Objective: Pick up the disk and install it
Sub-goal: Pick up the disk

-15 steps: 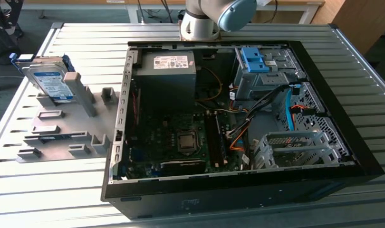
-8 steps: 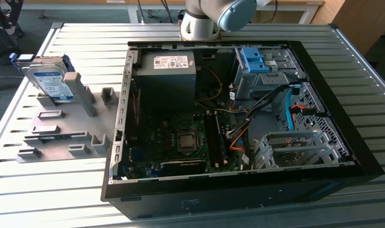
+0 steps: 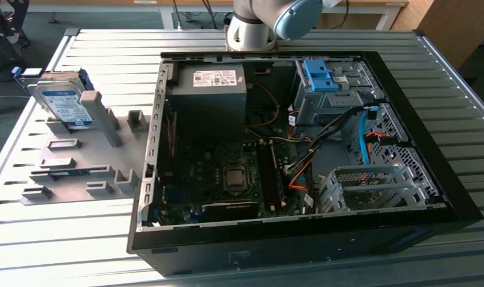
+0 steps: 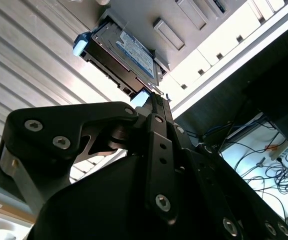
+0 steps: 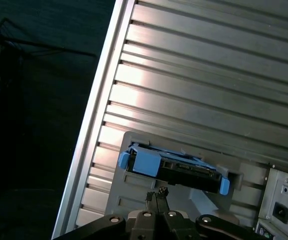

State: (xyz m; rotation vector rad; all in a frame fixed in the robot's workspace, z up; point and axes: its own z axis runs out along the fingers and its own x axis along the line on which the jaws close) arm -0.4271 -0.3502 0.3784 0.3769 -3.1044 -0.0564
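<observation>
Exterior view: disk point(image 3: 63, 103) upright in grey rack point(image 3: 74, 173) on ribbed metal tabletop point(image 3: 58, 239) | first wrist view: pincer point(image 5: 156, 194) clenched, empty; dark floor point(image 5: 34, 125) beyond

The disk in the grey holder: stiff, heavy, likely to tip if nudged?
Probably rigid, and likely heavy for its size: the disk looks like a silver metal drive in a blue frame. It stands on edge, tilted, in the grey holder, so a sideways push may tip it.
</observation>
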